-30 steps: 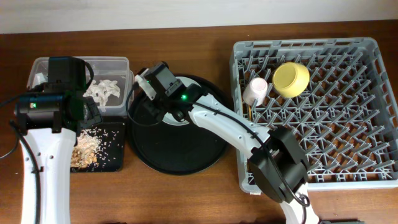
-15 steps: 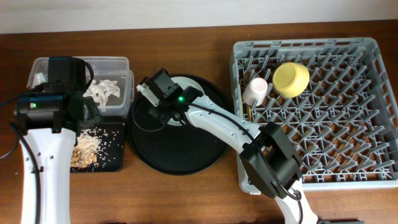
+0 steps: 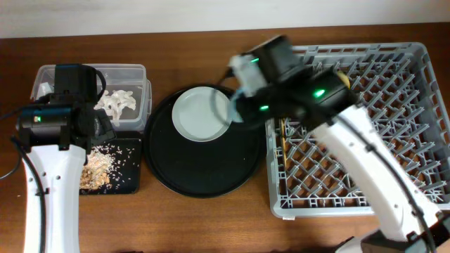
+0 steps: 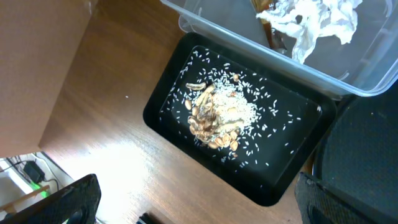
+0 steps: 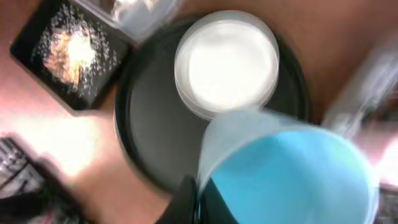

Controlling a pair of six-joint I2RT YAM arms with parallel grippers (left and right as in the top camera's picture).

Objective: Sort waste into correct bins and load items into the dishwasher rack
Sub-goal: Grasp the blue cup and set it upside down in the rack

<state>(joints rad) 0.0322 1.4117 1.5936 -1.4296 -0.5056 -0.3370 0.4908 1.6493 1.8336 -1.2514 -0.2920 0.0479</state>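
Overhead: right gripper (image 3: 246,84) grasps the blue cup (image 5: 292,180) at the round tray's (image 3: 204,172) 2 o'clock edge, beside the rack (image 3: 394,176). The plate (image 3: 202,112) lies at 12 o'clock. Over the scraps (image 4: 217,115), the left gripper (image 4: 205,205) gapes, empty.

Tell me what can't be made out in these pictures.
Overhead: right arm motion-blurred; it covers the rack's upper-left part.
Right wrist: everything blurred; cup cut by the bottom edge.
Left wrist: tub and tissue cut by the top edge.
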